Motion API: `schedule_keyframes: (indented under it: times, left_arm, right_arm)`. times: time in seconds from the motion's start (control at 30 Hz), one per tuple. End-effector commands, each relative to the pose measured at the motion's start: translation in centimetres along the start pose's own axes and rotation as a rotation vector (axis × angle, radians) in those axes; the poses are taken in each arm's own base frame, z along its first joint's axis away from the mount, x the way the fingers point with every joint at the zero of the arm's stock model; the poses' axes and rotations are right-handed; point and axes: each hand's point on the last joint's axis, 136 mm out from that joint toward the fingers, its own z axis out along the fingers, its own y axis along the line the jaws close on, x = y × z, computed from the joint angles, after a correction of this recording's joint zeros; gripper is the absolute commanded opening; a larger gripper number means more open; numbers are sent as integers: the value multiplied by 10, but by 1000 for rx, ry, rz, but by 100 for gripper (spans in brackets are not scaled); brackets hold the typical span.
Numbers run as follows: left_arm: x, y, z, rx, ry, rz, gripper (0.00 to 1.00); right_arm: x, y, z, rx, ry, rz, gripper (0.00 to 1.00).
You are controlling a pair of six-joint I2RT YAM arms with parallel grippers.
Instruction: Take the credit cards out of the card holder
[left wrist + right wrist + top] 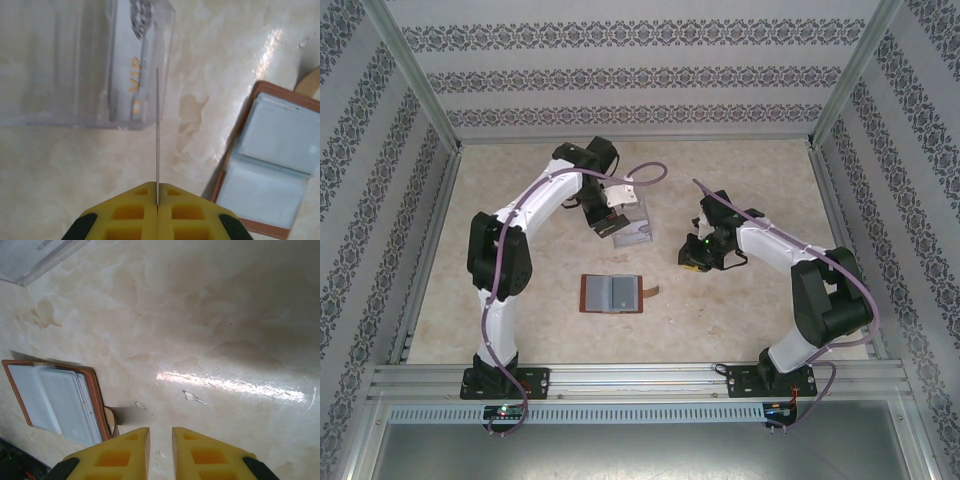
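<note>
One credit card [157, 135] is pinched edge-on in my left gripper [157, 192], jaws tight on its bottom edge. I think I hold it this way so it can slip down into the clear tray [50, 100] just ahead, where another card [127, 65] lies.

The card holder [612, 293] lies open on the table [225, 315], between the two arms, pockets up.

My left arm reaches out and bends in over the tray. My right gripper [161, 437] is a little open and holds nothing — its arm is bent, hanging low near the strap [112, 421].
</note>
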Motion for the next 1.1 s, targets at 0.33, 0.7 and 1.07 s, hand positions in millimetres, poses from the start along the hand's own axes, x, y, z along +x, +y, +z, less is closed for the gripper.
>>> schedule_keyframes:
  times: [0.33,0.7,1.07]
  left_arm:
    - [-24,18,2,1,0,112,0]
    - [-43,30,10,27,-15,140,0]
    - [-36,27,36,90,25,128,0]
  right_arm:
    - [-5,4,-13,4,-38,-7,20]
    - [-8,3,-12,10,-34,-6,20]
    - [-6,0,-9,16,-26,4,20]
